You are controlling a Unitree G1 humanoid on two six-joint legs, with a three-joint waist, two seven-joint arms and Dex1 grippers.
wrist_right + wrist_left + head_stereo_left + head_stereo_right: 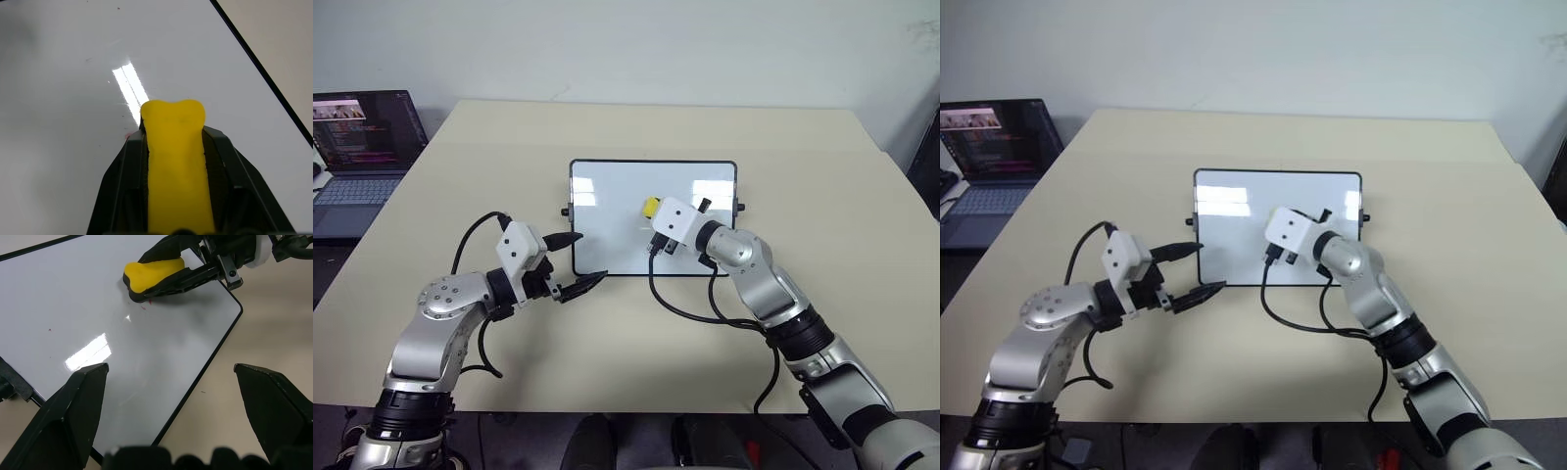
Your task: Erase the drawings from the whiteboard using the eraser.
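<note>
The eraser (176,161) — light, soft, judged squashable — was pinched mid-length by the right pincer (653,210) over the whiteboard (607,196); the left pincer (576,262) stood spread at seven o'clock.

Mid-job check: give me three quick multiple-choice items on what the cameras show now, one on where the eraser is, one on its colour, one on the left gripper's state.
1. Where is the eraser?
A. Lying on the bare table
B. Clamped in the right gripper over the whiteboard
C. On the laptop

2. What colour is the eraser?
A. Blue
B. Red
C. Yellow

3. How does the left gripper stand?
A. Open, holding nothing
B. Shut on the eraser
C. Shut on a cable

Answers: 1 B, both wrist views show black fingers gripping it above the white surface. 2 C, bright yellow there. 3 A, its fingers are spread at the board's near corner.
</note>
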